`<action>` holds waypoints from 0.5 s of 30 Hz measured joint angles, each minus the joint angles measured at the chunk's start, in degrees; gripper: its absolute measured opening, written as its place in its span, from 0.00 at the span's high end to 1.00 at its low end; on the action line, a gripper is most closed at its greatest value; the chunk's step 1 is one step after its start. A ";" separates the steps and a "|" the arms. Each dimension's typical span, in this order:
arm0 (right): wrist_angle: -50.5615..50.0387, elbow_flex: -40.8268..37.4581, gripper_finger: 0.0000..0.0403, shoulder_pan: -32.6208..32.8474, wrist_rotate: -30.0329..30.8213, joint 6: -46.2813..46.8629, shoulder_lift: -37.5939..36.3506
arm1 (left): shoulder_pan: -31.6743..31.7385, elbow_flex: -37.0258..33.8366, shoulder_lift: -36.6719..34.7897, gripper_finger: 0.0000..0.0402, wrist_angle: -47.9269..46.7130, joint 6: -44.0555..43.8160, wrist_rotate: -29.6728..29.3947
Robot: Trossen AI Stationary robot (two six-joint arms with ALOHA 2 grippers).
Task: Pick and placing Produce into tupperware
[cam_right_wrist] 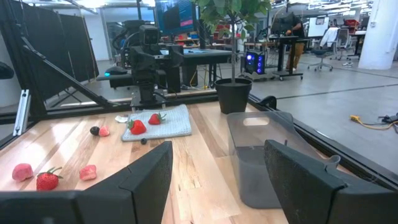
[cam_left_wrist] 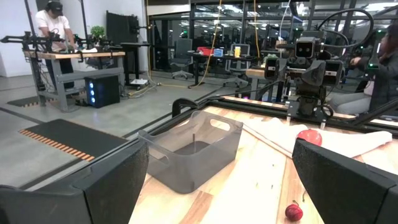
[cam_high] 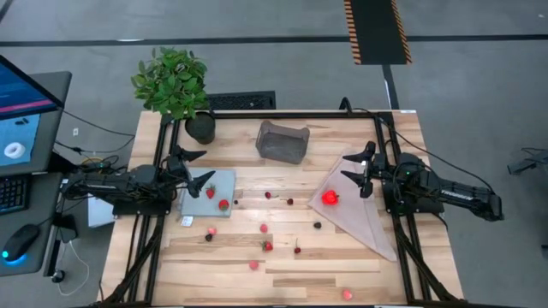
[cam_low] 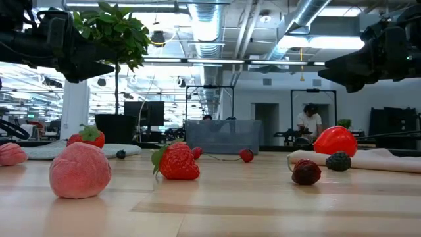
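Note:
The translucent grey tub (cam_high: 282, 141) stands on its base at the table's far middle, also seen in the left wrist view (cam_left_wrist: 193, 152) and the right wrist view (cam_right_wrist: 261, 155). The large bright red piece (cam_high: 330, 198) lies on a pale cloth. Two strawberries (cam_high: 224, 204) rest on the blue-grey mat. Several small red, pink and dark pieces (cam_high: 267, 245) are scattered on the wood; a pink piece (cam_low: 80, 170) and a strawberry (cam_low: 177, 161) lie nearest in the low view. My left gripper (cam_high: 199, 168) hovers open above the mat's far edge. My right gripper (cam_high: 360, 167) hovers open above the cloth's far corner.
A potted plant (cam_high: 175, 85) stands at the far left corner. The blue-grey mat (cam_high: 201, 204) lies left, the pale cloth (cam_high: 364, 218) right. Bare wood lies between the tub and the scattered pieces. A monitor and a mouse sit off the table's left; people show in the room beyond.

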 joint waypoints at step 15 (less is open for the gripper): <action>4.18 -0.01 0.31 0.05 1.06 14.50 -0.03 | 0.01 -0.01 0.01 0.04 0.00 0.00 0.00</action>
